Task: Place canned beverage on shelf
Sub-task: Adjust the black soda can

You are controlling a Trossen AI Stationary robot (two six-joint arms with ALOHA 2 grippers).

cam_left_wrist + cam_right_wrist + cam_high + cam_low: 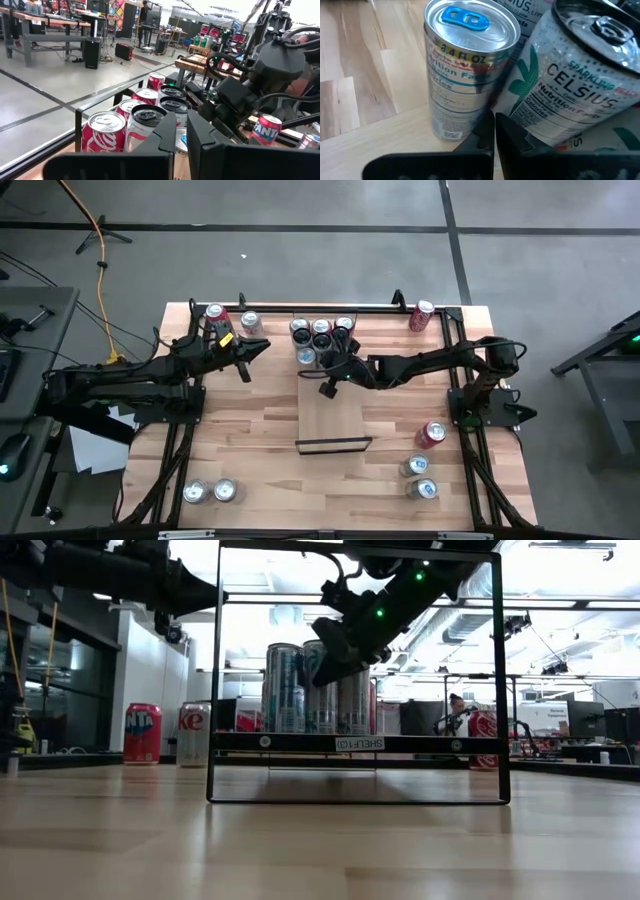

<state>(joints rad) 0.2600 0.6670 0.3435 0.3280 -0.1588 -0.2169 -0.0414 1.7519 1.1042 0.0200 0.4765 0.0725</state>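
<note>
Two loose cans [209,492] stand at the counter's [260,440] near edge, three more [424,464] at its near right. Farther back, the shelf [333,420] carries a cluster of cans [320,334] at its far end; the right gripper [331,385], fingers clenched and empty, hovers beside them. The left gripper [245,367], also clenched and empty, hovers near two far-left cans [232,317].

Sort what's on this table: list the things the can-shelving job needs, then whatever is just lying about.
Job:
pale wooden shelf board with black end rails
cluster of red and silver cans on it
loose cans awaiting shelving
shut right gripper

Lying about:
white paper sheets
yellow cable
</note>
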